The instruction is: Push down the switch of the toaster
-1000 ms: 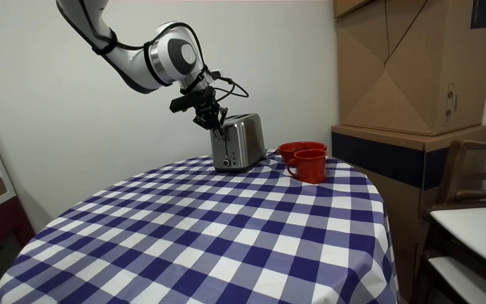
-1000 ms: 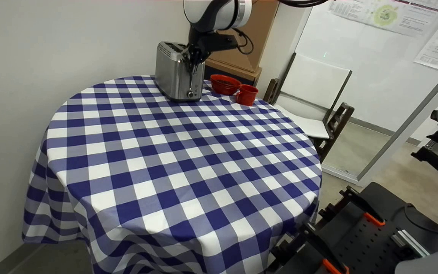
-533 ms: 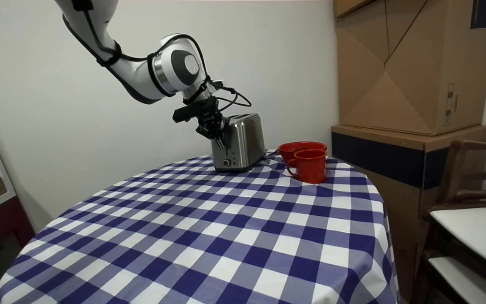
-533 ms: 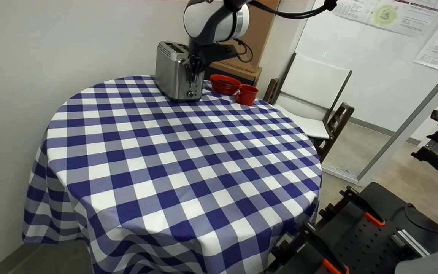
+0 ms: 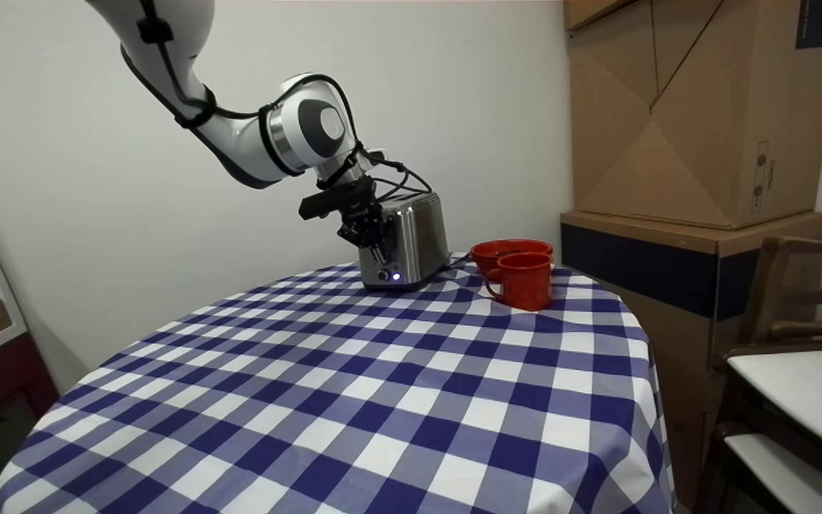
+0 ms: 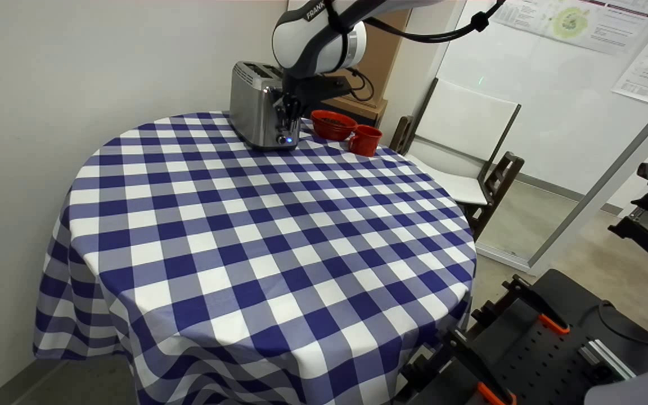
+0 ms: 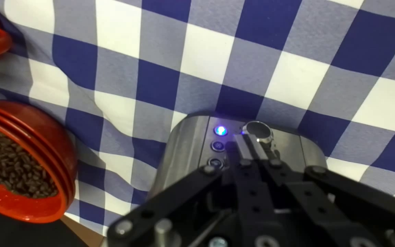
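on the arm [image 6: 301, 48], in an exterior view, you could read "frank"; the print on the posters [image 6: 571, 22] and the cardboard boxes [image 5: 668, 128] was too small to make out. of the round buttons [image 7: 217, 146] on your toaster [image 5: 422, 235], one bore a star-like mark and another glowed blue.

the red bowl [image 7: 55, 144], to the toaster's right, held dark brown beans [image 7: 9, 157], with part of its inner wall showing bare. a little apart from it, on its near side, stood the red mug [image 5: 527, 284]; you could not see what it held.

the toaster stood upright at the far part of the checked tablecloth [image 5: 340, 400], close to the wall [image 5: 97, 214]. your gripper [image 7: 251, 146] was in front of it with the fingers [image 7: 243, 146] clenched side by side, their tips just above the dial [image 7: 258, 129]. the gripper blocked your sight of the switch, and you could not tell whether the two touched. the boxes rose beyond the bowl, and a white-backed chair [image 6: 470, 124] stood to the right, past the tablecloth.
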`<state>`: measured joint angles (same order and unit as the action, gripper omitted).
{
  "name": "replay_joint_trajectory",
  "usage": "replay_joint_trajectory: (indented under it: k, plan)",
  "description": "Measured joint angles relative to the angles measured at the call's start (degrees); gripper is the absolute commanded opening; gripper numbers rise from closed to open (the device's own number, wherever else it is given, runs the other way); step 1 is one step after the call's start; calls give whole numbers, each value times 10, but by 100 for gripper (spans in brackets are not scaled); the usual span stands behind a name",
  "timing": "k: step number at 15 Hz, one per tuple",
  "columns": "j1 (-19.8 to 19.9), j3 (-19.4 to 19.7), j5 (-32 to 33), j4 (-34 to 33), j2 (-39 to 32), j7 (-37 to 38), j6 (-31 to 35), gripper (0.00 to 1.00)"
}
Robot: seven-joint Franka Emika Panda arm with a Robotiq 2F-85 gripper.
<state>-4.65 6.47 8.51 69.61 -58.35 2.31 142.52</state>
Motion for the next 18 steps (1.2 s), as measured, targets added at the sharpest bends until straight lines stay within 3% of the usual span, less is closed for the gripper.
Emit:
replay_joint_trajectory:
  k: [6,10,14,15,16,18]
  plan:
    - [11,-14,-9,-16,-1,-2,-46,0]
    - [41,-50,-48,-27,26,-21,-139,0]
    - [78,-84,-97,-12,105,-60,-251,2]
    - [84,-85,-101,3,130,-63,-269,27]
    - [89,-84,-101,24,156,-63,-276,27]
    - [97,-79,-101,77,204,-63,-276,38]
